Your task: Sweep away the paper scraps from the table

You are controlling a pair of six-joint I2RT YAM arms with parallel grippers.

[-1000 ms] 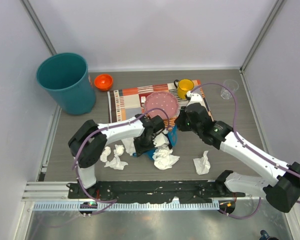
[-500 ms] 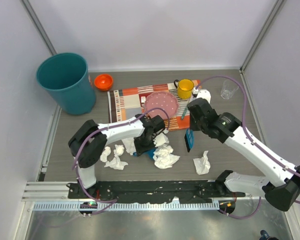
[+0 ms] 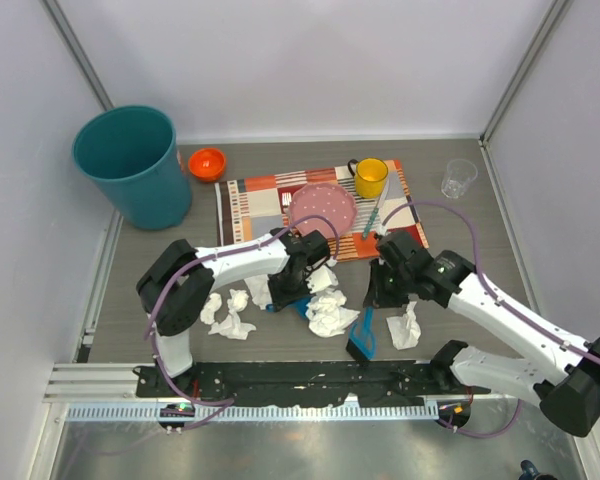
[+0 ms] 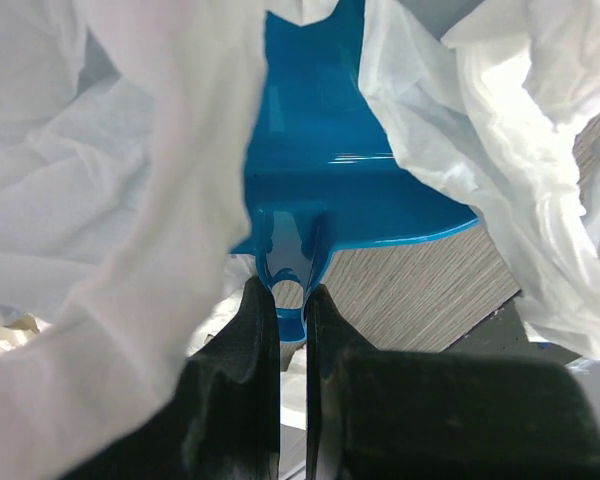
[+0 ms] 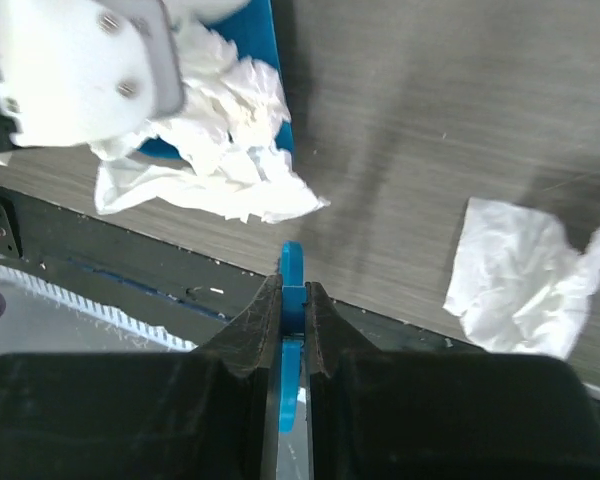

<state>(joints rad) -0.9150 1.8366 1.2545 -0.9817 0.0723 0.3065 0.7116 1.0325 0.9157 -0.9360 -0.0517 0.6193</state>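
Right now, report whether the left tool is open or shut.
Shut. In the left wrist view the left tool has both fingers pressed against the handle tab of the blue dustpan, with no gap.

this looks like a robotics lab test cell rather than a lived-in room: plain white panel walls [image 3: 310,60] held by bare aluminium posts [image 3: 75,50] box in a small wood-grain table [image 3: 480,215], two white-and-black robot arms [image 3: 240,262] are bolted to a black base plate [image 3: 300,380] on a metal rail [image 3: 110,378] at its near edge, and purple cables [image 3: 152,325] loop off them; the household things, a patchwork placemat [image 3: 255,200], pink plate [image 3: 322,208], yellow mug [image 3: 370,178], clear cup [image 3: 459,178], orange bowl [image 3: 207,162] and teal bin [image 3: 130,165], sit there like staged props
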